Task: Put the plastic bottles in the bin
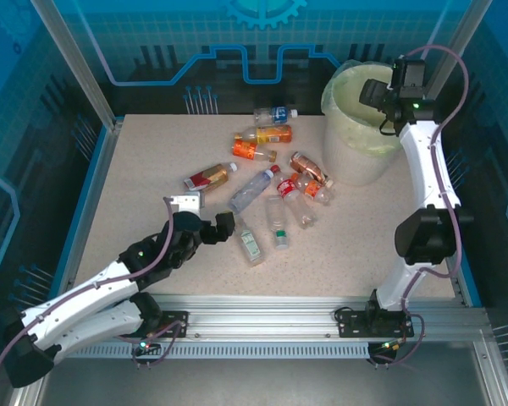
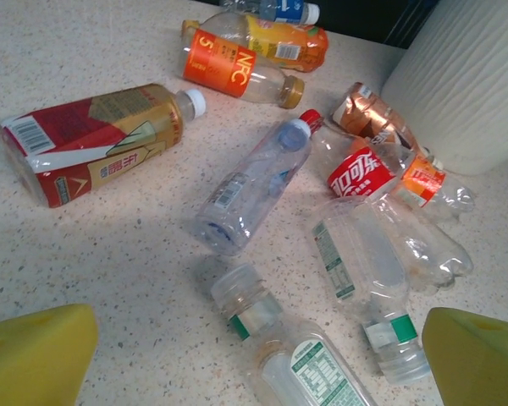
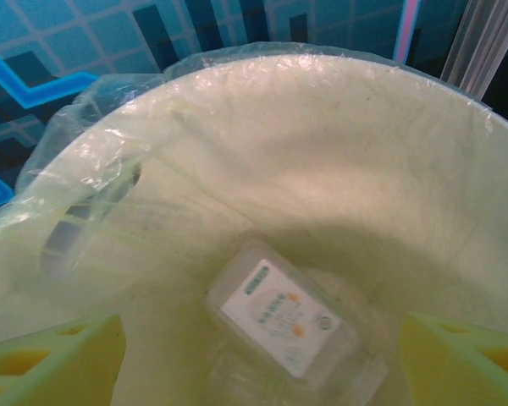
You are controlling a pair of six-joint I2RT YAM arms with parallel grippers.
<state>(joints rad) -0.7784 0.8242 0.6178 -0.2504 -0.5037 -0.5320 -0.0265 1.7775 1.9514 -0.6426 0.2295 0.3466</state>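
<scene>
Speckled tabletop (image 1: 144, 161) with plastic bottles (image 2: 252, 184) scattered just ahead of the left gripper (image 2: 261, 326). Its fingers are spread wide, with a clear green-label bottle (image 2: 305, 368) lying beyond and well below them. Right gripper (image 3: 261, 330) hangs over the bin (image 3: 322, 127), fingers wide too and gripping nothing, with one labelled bottle (image 3: 279, 317) lying inside below them.

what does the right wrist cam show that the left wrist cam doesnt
Right wrist: the inside of the bin, with a clear white-labelled bottle lying at its bottom, below the open right claw. Left wrist: bottles lying scattered on the table, under the open left claw. Both: the bin, seen from outside in the left wrist view, and yellow fingertips at the lower corners.
</scene>
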